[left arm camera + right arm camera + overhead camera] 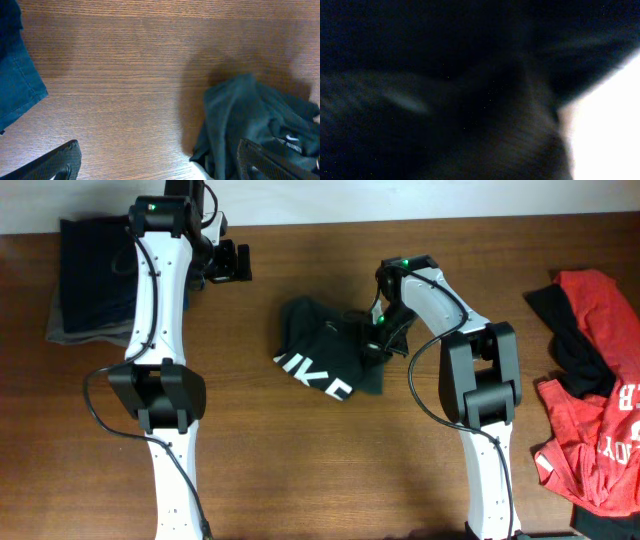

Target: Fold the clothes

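**A:** What is seen at the left of the bench (300,470)?

**B:** A folded dark stack (88,280) is laid at the far-left corner. The left fingers (232,262) are held near it, spread fully wide, with nothing between them.

**A:** Which way is the shirt placed from those fingers?

**B:** The charcoal-black T-shirt (322,345) is crumpled at the middle of the bench. It is set to the right of the left fingers, nearer the robot and apart from them. In the left wrist view it is seen ahead and to the right, untouched. No clean long axis is offered, and only the white-lettered edge is laid on a slant.

**A:** By which arm is it reached?

**B:** By the right one. The right fingers (378,338) are pressed into the heap's right edge and are closed. The right wrist view is filled with dark, blurred cloth, so a pinch of the shirt is judged to be held.

**A:** And further right?

**B:** A red T-shirt (600,430) is heaped at the right edge, well apart.

**A:** On what is the coming move turned?

**B:** The heap must be spread. Its free left side is faced toward the open left fingers, so that side is judged to be theirs to take.
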